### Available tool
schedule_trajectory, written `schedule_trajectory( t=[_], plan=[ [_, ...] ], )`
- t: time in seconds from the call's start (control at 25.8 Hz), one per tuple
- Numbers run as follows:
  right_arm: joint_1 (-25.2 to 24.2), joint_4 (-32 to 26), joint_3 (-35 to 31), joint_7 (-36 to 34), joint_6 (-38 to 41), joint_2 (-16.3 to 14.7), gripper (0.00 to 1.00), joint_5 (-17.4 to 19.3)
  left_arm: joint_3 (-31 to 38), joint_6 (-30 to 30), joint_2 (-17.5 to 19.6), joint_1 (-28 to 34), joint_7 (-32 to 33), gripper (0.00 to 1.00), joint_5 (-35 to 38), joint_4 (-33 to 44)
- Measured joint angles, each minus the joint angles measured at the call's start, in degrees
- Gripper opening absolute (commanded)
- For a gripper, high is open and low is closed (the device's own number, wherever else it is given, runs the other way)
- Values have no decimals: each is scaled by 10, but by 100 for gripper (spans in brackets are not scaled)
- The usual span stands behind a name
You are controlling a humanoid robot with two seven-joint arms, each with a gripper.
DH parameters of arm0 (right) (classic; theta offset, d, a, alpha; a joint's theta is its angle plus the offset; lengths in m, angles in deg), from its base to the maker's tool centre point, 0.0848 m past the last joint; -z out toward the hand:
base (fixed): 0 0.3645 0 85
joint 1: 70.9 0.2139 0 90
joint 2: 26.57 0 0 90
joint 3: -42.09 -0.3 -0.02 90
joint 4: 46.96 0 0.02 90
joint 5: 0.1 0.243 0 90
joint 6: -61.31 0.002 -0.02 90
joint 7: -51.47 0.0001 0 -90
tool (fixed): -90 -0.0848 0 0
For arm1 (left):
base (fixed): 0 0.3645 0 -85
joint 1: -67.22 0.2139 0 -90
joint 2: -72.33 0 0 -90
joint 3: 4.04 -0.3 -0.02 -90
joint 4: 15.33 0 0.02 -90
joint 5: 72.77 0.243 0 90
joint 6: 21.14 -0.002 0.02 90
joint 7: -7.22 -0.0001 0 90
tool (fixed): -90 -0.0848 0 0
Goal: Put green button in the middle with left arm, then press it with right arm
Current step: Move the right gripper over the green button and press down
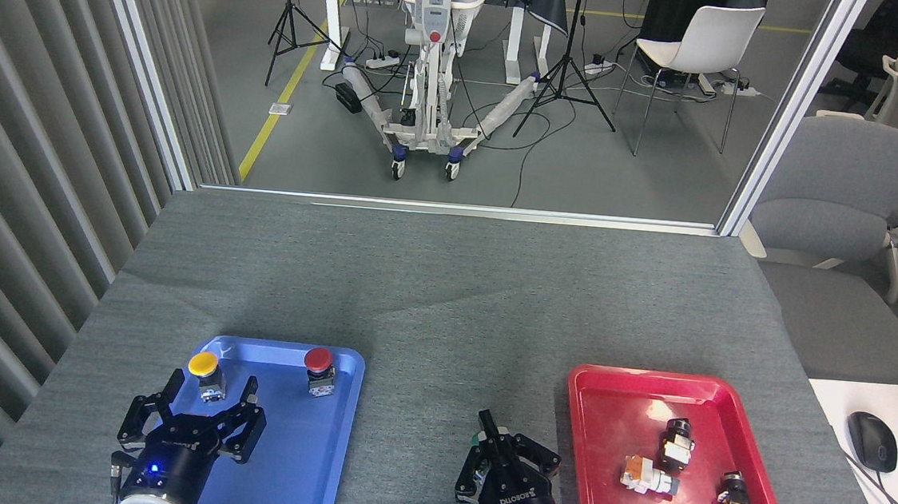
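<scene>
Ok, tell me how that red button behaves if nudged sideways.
The red button stands upright, cap wider than its small base, so it probably tips before sliding. Its domed cap looks smooth, likely slippery for fingers. It stands near the blue tray rim, which would likely stop it.

Even, bright indoor lighting; sharp focus throughout.
Diffuse overhead light leaves only soft, faint shadows across the middle of the grey surface [445, 300]. The red tray [605, 400] shows pale glare patches near its far edge. The blue tray [341, 404] has a mild sheen. Straight lines bow slightly toward the frame edges.
</scene>
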Motion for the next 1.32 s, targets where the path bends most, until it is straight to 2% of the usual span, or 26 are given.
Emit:
schedule_trajectory(
  t=[0.27,0.5,0.97,1.32],
  plan=[
    [12,37,4,16,-18,22,0,-22,12,0,2,-2,0,99,-1,-4],
    [1,39,2,19,-50,21,0,-24,18,4,8,0,0,99,-2,-1],
    [3,62,1,18,-58,17,0,-23,41,4,10,4,1,99,-28,-2],
    [8,35,-2,36,-59,21,0,-21,44,4,10,5,1,99,-31,-4]
  ],
)
